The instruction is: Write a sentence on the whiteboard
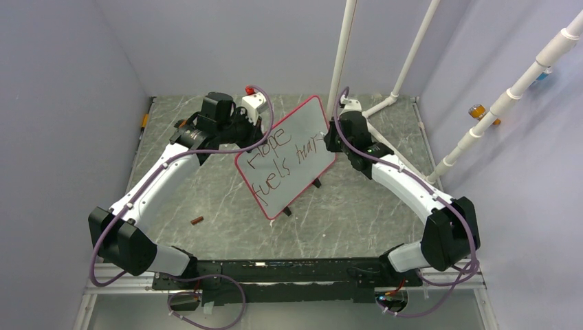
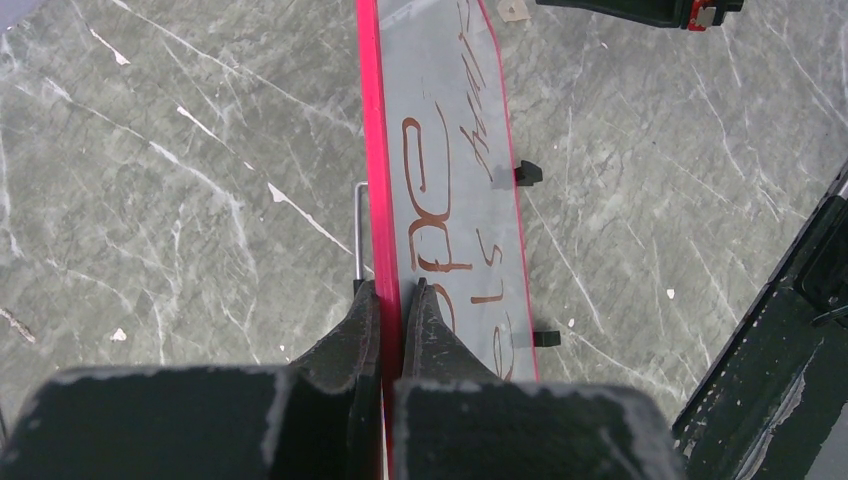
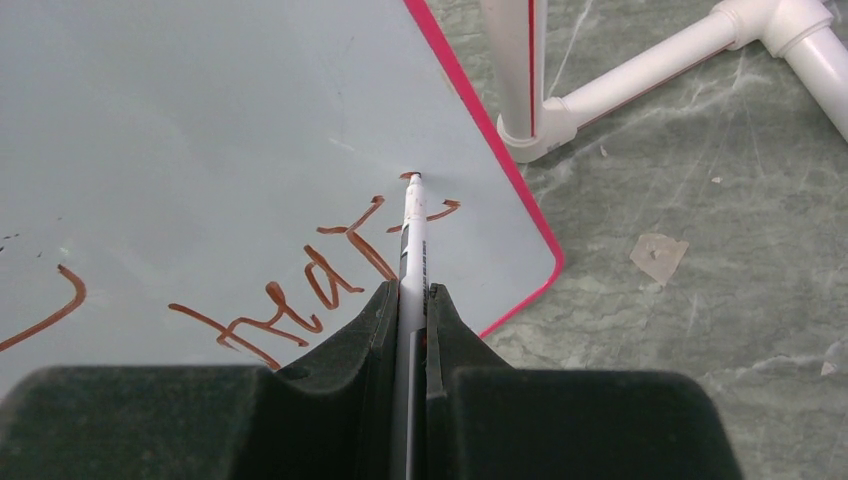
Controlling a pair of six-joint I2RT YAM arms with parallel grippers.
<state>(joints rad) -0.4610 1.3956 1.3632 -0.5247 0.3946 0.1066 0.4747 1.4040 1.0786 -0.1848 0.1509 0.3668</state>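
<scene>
The whiteboard (image 1: 292,161) stands tilted at the table's middle, pale with a red-pink frame and two black feet (image 1: 316,183) on its lower right edge. The sentence (image 1: 282,161) is red-brown handwriting in two lines, reading about "Hope fuels hear". My left gripper (image 2: 392,300) is shut on the whiteboard's red frame (image 2: 380,210) at its upper left edge (image 1: 249,141). My right gripper (image 3: 412,300) is shut on a white marker (image 3: 412,235) whose tip touches the board (image 3: 200,120) at the end of the last word, near its right edge (image 1: 330,137).
A white pipe frame (image 1: 405,75) stands behind and right of the board, its base joint (image 3: 530,135) close to the board's corner. A small brown cap (image 1: 196,221) lies on the table at front left. A scrap of tape (image 3: 658,252) lies right of the board.
</scene>
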